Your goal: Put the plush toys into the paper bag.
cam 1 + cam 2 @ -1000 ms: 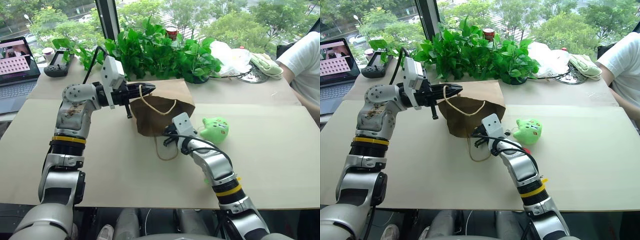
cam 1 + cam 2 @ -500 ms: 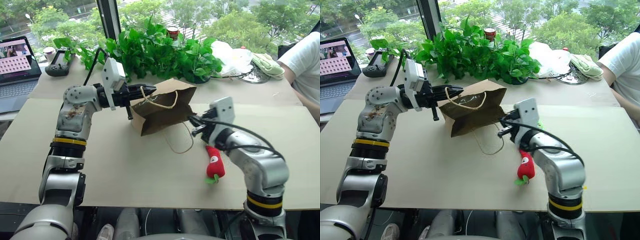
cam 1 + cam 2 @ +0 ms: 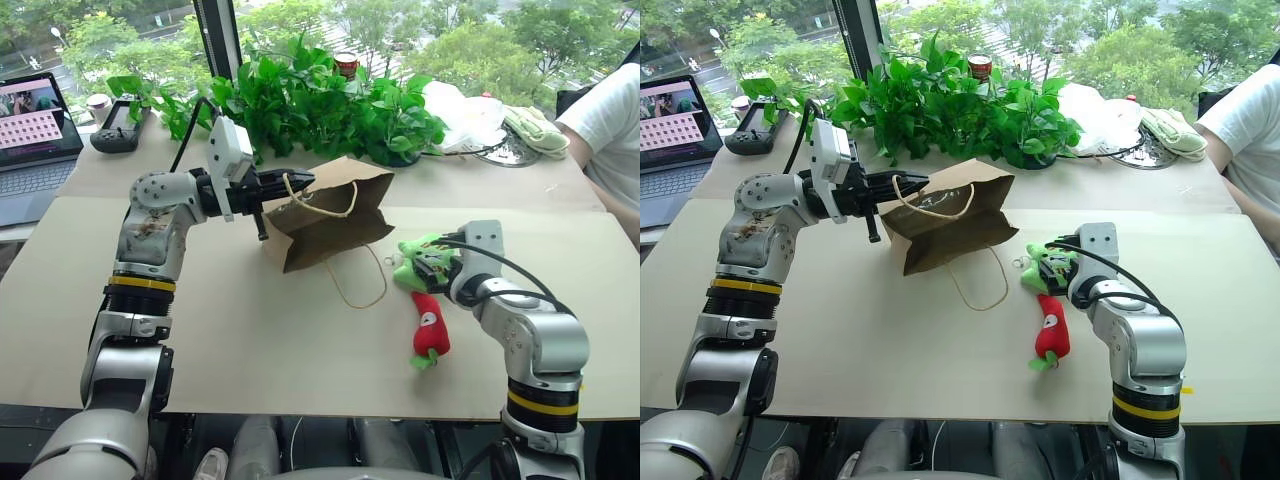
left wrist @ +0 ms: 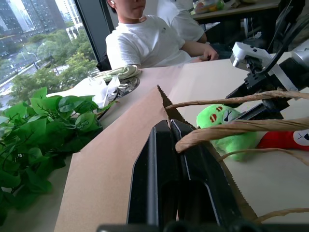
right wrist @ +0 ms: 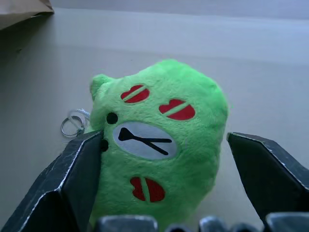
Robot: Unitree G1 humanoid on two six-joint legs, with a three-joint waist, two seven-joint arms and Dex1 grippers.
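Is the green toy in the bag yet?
No. The green toy lies on the table outside the bag, between the right gripper's open jaws.

No legible text, label, brand or number anywhere I look. The open grey laptop [image 3: 35, 130] at my ten o'clock shows a pink grid of tiles, too small to read. The red-topped can [image 3: 345, 64] at twelve o'clock has unreadable markings.
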